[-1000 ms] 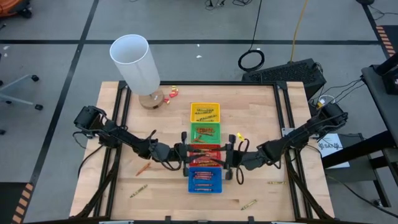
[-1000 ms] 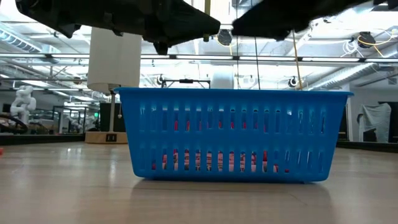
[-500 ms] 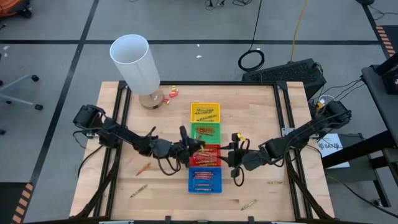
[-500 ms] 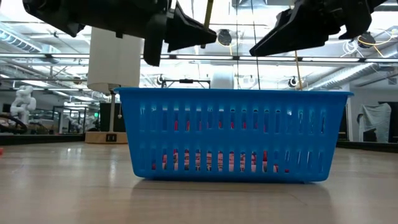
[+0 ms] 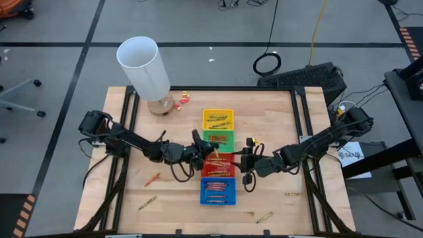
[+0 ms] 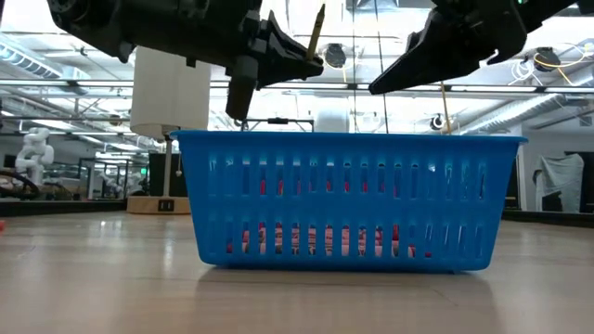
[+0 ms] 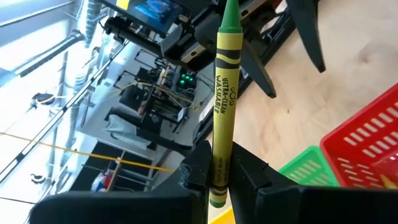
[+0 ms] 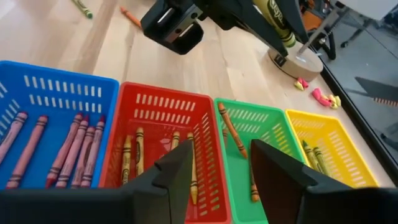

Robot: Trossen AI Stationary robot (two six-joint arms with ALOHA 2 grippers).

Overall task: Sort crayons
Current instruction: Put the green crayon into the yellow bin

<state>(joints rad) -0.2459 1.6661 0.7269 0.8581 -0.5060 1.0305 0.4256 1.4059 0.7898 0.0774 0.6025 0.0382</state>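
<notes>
since the earlier frame the left gripper (image 5: 198, 151) has moved from the red tray slightly up the row to the seam between the red and green trays (image 5: 228, 134), and the right gripper (image 5: 247, 160) has pulled back to the red tray's right rim.

the left fingers (image 7: 249, 171) are clamped on a green crayon (image 7: 222, 106), held near its blunt end so most of the stick juts out past them, tip upward in the low view. the right fingers (image 8: 180, 165) stand apart with nothing between them.

more crayons lie in the blue tray (image 5: 217, 198), the red, the green and the yellow tray (image 5: 217, 111); loose crayons (image 5: 152, 179) rest toward the table's (image 5: 277, 119) front left and front right corners.

the stick looks light and stiff, but wax should snap under a hard squeeze or sideways knock, and its paper wrapper gives fair friction. a mid-length grip across the wrapper would probably hold steadier than this end grip.
</notes>
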